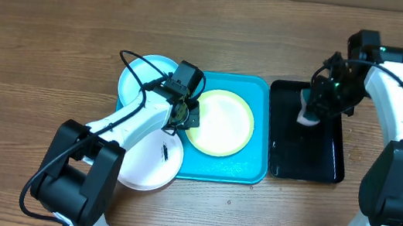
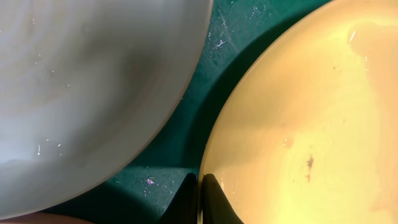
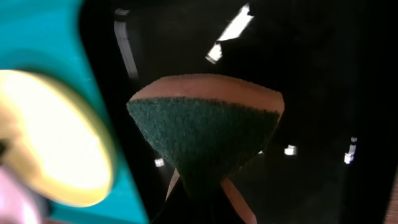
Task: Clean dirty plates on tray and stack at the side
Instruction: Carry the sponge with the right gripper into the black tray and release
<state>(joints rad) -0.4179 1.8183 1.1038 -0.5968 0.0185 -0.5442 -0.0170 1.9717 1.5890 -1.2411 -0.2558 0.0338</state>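
Yellow-green plate is sitting on the turquoise tray, smear showing. Likely light, stiff, slick plastic, so the thin rim is the grab point. Left gripper is pinching that rim. Right gripper is squeezing a soft sponge over the black tray.

The brown wooden table looks matt, grainy. The turquoise rectangular plastic tray is smooth; the narrow black tray at its three o'clock shines glossy. The dark green scouring sponge looks rough.
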